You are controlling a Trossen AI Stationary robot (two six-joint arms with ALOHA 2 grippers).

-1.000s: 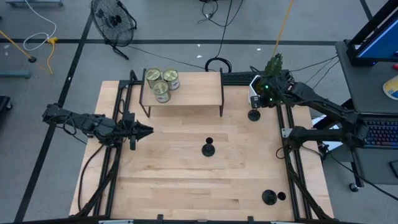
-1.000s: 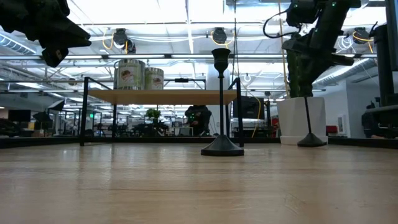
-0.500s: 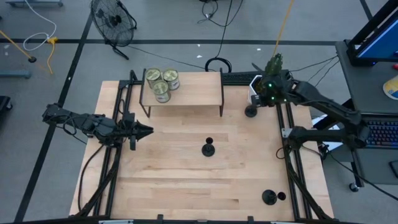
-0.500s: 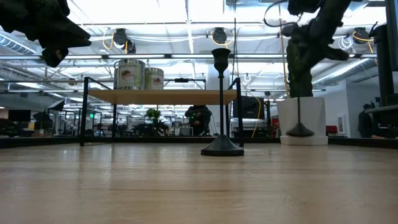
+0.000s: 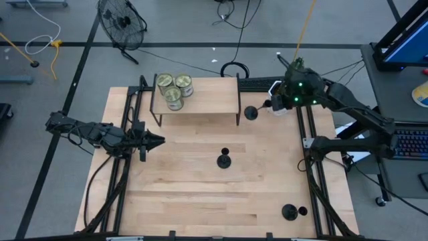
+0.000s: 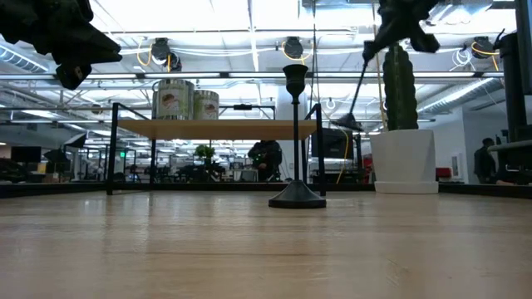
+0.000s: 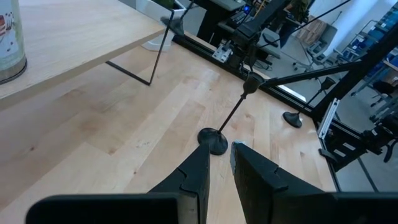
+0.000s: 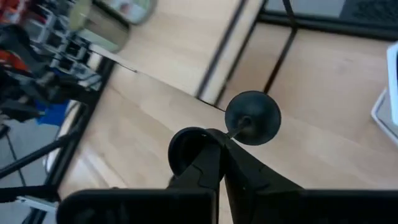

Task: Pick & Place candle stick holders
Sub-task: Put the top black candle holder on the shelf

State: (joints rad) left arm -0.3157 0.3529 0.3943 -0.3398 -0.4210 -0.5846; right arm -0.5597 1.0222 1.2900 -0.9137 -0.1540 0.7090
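1. The right tool (image 5: 275,105) is clamped on the thin stem of one candle holder (image 5: 251,112) and carries it clear of the wooden surface (image 5: 194,194), tilted, its round base swung out toward the shelf (image 5: 200,94). In the high view it sits at about one o'clock on the surface, just beside the shelf's right-hand end.
2. The left tool (image 5: 158,140) hangs at nine o'clock above the surface, its fingers (image 7: 198,168) nearly together with only a thin gap and nothing between them.
3. A second candle holder (image 5: 224,160) stands upright near the middle of the surface, untouched.
4. A third candle holder (image 5: 289,213) stands at about five o'clock, close to the near right corner, also untouched.
5. Judged from this, the task is in its early part: one holder is lifted and not yet set down, and two are left to pick up. Where they are meant to go I cannot tell.
6. The holders are matt black, most likely metal: a flat round base, a slim rod, a small cup on top. They look light but top-heavy when tilted.
7. The surface is pale planked wood with a smooth finish; the shelf is a matching board on thin black legs.
8. Three greenish jars (image 5: 174,88) with labels stand on the shelf's left end.
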